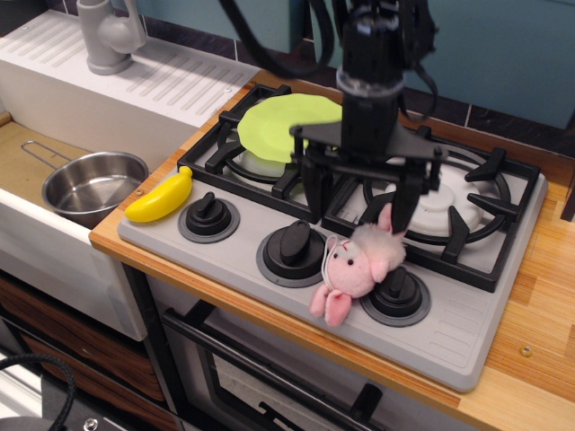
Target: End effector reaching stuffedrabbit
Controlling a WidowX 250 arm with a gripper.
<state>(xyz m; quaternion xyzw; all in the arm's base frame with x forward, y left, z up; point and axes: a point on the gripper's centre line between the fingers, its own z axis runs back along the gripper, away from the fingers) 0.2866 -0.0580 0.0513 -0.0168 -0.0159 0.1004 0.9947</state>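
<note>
A: Where does the End effector [359, 208] stand relative to the stuffedrabbit [359, 268]?

B: The stuffedrabbit lies on the front of the stove [467, 346], draped between the middle knob [292, 244] and the right knob [395, 289], feet toward the right burner grate [449, 193]. The End effector hangs just above and behind it, its two prongs spread apart with nothing between them. The right prong's tip sits at the toy's feet; from this angle it is hard to tell whether it touches them.

A: What could go wrong?

B: The prongs look set behind the plush body rather than astride it. A straight descent could drive the right prong onto the feet or the grate bars, and the left prong onto the grate edge, pinning the toy instead of bracketing it. The soft body may also squash and slide off the front lip. The white string loop [331, 260] could snag a prong.

A: Anything nearby at risk?

B: The green plate [283, 126] sits on the left burner just behind the left prong; the arm's sweep could nudge it. The yellow banana [160, 197] is well apart.

A: Any writing or brands?

B: None can be read anywhere in view.
</note>
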